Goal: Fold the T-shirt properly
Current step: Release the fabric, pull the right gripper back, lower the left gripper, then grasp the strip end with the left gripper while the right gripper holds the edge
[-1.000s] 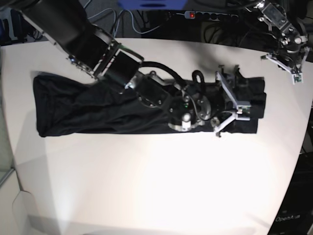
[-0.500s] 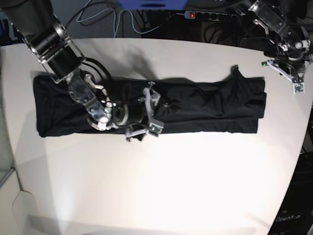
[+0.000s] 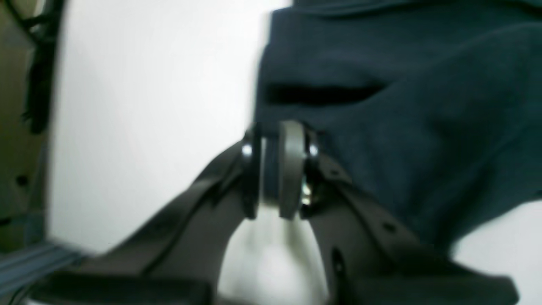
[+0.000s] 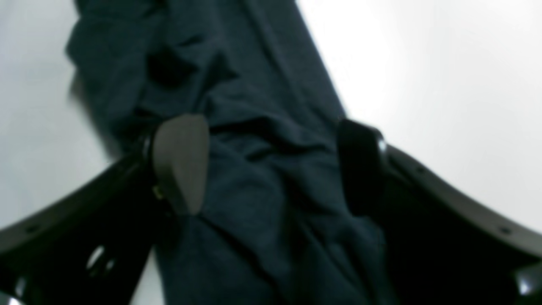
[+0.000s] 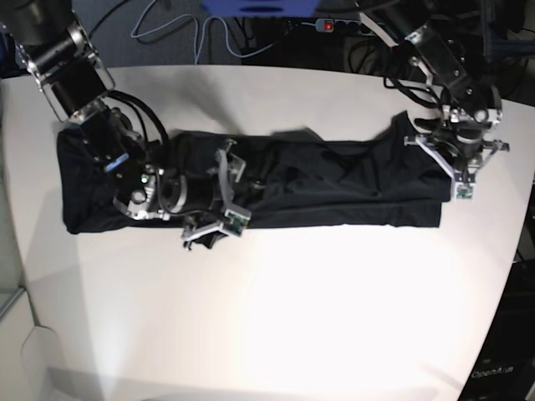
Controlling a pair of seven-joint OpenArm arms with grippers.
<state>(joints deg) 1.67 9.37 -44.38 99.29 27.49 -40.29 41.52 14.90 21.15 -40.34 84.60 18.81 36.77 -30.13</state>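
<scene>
Black T-shirt (image 5: 334,184) lies under open right pincer (image 5: 224,199).

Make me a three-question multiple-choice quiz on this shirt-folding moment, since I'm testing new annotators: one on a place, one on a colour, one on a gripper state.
1. Where does the left gripper sit?
A. At the T-shirt's end on the base view's right
B. Over bare table near the front edge
C. Above the shirt's middle

2. What colour is the T-shirt?
A. White
B. Red
C. Black

3. How do the right gripper's jaws stand?
A. Shut tight with nothing between
B. Spread wide over the cloth
C. Out of sight in every view

Answers:
1. A, the base view shows it at the shirt's edge on that side.
2. C, the cloth is plain dark against the white table.
3. B, the right wrist view shows both fingers apart with fabric lying between them.
</scene>
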